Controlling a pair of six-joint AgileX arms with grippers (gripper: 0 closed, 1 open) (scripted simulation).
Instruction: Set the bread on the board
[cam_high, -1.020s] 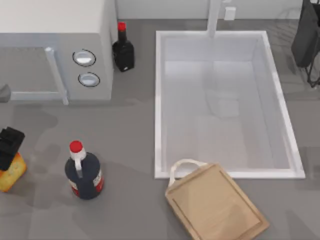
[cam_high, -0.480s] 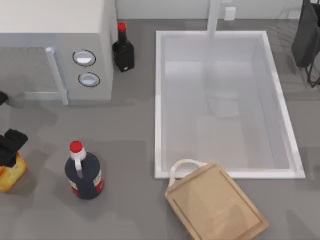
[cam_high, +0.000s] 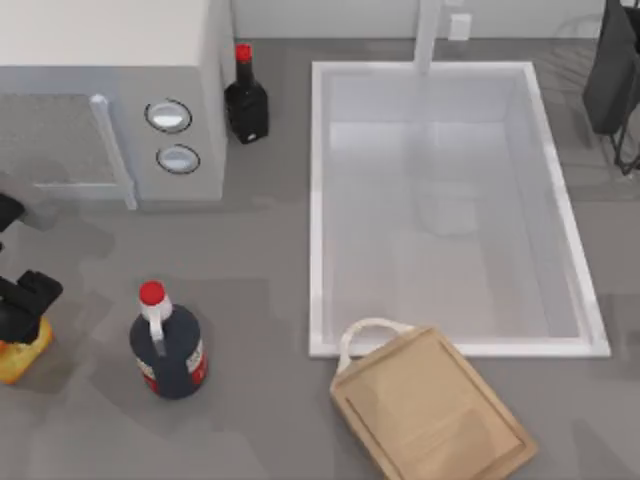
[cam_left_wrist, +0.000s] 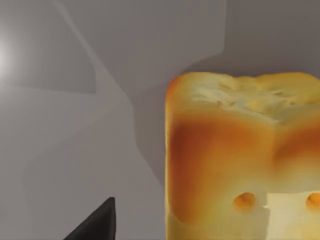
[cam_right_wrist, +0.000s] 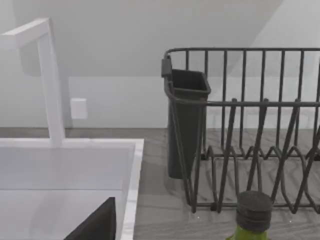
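The bread is a golden-yellow chunk with toasted patches, lying at the table's far left edge. My left gripper hovers right over it and covers only its back edge from above. In the left wrist view the bread looms close, and one dark fingertip stands apart from its side, so the gripper is open. The board, light tan with a white loop handle, lies at the front centre-right, below the sink. My right arm is parked at the back right, gripper open.
A dark red-capped bottle stands between bread and board. Another bottle sits by the microwave at the back left. The white sink takes up the centre-right. A dish rack and a green bottle stand at the far right.
My left gripper has shifted further over the bread, which now shows less of its top. The board and bottles have not moved.
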